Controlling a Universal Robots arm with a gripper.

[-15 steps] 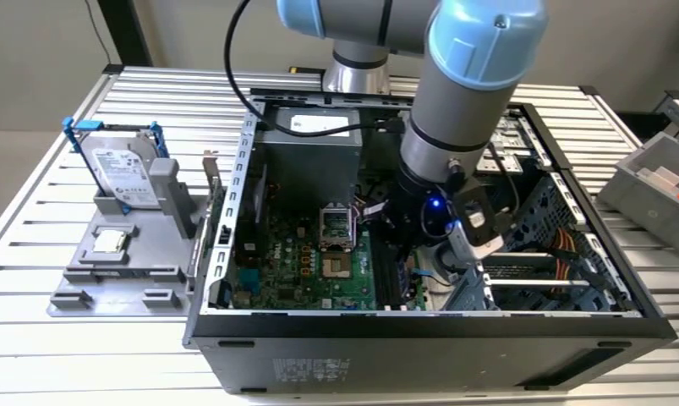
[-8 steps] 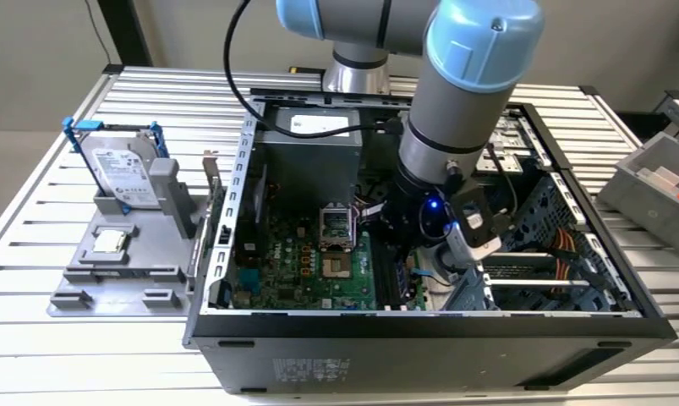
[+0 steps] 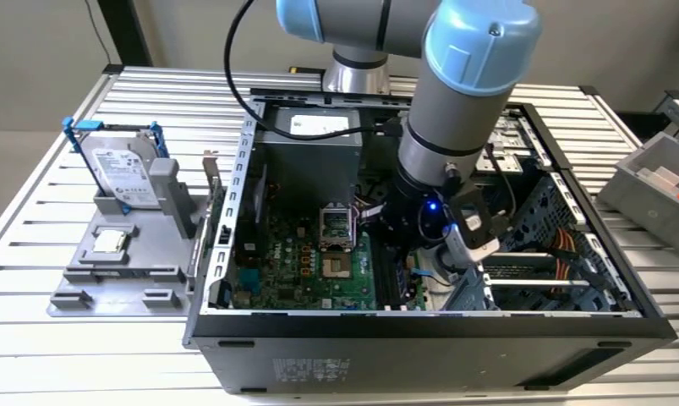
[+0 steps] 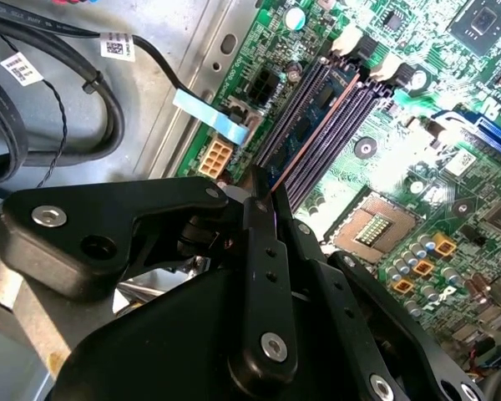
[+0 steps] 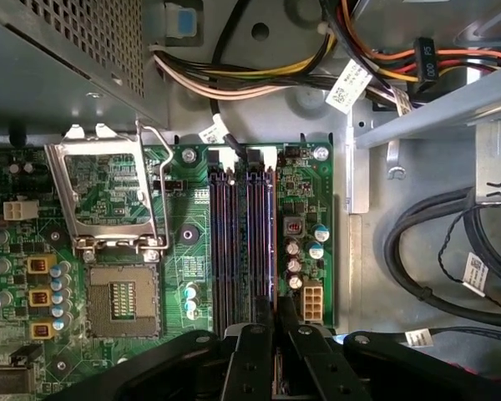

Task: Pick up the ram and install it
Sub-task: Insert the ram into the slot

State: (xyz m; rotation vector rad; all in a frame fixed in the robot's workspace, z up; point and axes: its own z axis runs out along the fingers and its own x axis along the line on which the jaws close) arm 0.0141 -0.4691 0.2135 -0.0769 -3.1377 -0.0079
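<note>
Standing edge-on in a motherboard slot (image 5: 234,242), the ram (image 5: 267,242) directly beneath the gripper (image 5: 277,322), fingers closed on it.

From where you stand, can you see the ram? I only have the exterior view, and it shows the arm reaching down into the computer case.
Observer: Yes. In the second wrist view the ram stands on edge along one of the long slots on the motherboard, right ahead of the jaws.
Operator: What is next to those slots?
Observer: In the first wrist view a small white connector sits on one side of them. On the other side is the processor socket, bare, with its metal frame swung open.
</note>
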